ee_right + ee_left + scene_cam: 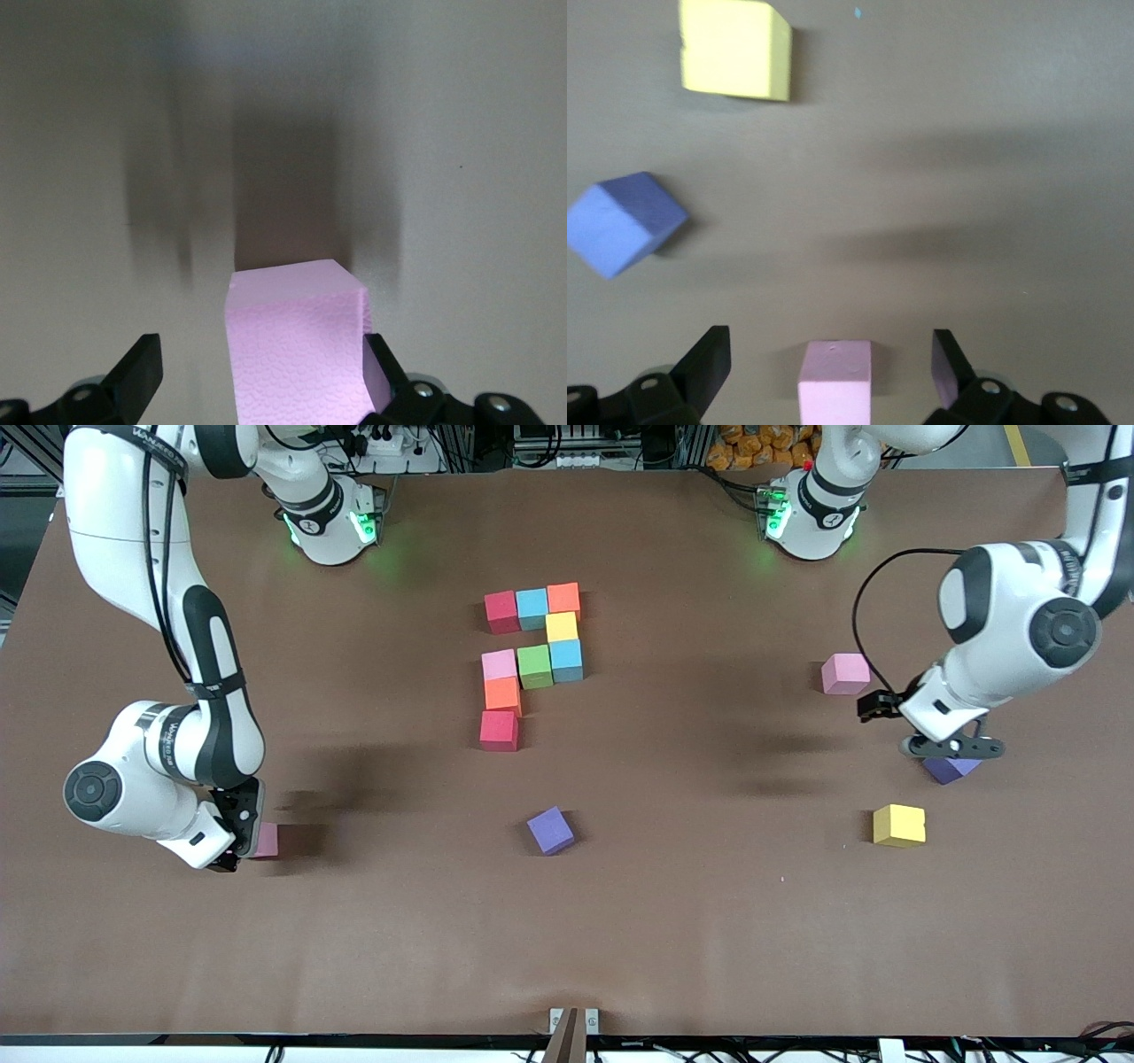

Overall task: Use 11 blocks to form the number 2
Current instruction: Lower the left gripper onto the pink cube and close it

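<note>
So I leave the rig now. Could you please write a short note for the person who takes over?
Right hand: open, low at the table, fingers on either side of a loose pink block, not closed on it.
Left hand: open, holding nothing, in the air at the left arm's end, lined up with the other pink block.
Done: nine blocks sit together mid-table, forming the top, the middle and part of the lower stroke of the 2.
Left: both pink blocks, probably for the bottom row.
Spare: two purple cubes and a loose yellow block.
</note>
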`<state>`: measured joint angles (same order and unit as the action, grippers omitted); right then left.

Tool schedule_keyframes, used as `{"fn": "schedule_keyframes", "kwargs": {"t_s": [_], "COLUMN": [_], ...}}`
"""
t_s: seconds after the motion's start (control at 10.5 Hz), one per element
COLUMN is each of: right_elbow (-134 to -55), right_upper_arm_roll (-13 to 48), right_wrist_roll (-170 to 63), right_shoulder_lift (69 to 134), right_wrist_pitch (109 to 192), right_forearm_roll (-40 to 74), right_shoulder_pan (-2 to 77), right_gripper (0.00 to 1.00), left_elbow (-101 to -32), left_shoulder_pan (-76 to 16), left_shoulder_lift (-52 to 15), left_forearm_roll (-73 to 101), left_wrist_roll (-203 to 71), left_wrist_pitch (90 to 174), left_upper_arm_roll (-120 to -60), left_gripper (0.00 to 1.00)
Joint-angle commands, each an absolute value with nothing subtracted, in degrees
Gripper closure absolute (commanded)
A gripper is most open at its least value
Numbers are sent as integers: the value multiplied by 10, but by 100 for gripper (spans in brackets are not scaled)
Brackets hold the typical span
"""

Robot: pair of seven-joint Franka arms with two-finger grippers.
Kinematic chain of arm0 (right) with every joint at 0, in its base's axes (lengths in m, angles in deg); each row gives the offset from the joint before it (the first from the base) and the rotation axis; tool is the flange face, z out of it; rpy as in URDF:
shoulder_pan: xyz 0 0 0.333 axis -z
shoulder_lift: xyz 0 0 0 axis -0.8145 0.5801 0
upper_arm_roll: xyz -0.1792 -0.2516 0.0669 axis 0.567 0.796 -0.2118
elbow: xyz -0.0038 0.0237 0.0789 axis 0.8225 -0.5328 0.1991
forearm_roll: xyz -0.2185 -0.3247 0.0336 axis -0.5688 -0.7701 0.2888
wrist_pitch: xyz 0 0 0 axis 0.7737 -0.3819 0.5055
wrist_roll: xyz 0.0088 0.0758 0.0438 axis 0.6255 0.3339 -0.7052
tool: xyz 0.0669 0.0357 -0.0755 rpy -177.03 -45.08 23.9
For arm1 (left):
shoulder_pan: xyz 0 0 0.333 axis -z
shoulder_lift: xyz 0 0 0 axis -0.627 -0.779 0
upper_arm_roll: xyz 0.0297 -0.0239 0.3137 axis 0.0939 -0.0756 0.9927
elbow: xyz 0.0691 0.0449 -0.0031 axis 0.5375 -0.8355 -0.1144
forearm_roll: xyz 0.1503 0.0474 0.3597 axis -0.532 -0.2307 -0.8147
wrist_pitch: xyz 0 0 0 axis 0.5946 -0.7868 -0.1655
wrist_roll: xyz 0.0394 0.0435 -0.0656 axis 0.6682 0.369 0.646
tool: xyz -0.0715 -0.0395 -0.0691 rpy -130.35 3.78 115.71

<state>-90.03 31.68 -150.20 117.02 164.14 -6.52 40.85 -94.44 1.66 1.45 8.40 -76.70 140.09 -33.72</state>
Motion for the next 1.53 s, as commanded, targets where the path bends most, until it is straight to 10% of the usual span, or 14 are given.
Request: {"fn": "schedule_keyframes", "kwargs": {"t_s": [0.0, 1.43], "right_elbow": [-898, -901], "right_upper_arm_roll": [312, 313], "right_wrist_roll": [-1521, -1560], "right_shoulder_lift": [1172, 1194], "right_wrist_pitch": [1645, 1683], "right_forearm_roll": [-68, -31], "right_shoulder_pan": [411, 426], "right_gripper": [0, 0], "left_elbow": [-1011, -1138], "left_shoulder_pan": [9, -26], "left_shoulder_lift": [53, 35], "left_forearm_roll": [64, 48], "left_wrist_roll": [-741, -744], "left_wrist_pitch": [1435, 1536], "left_upper_arm_roll": [-354, -366], "left_gripper": [0, 0]}}
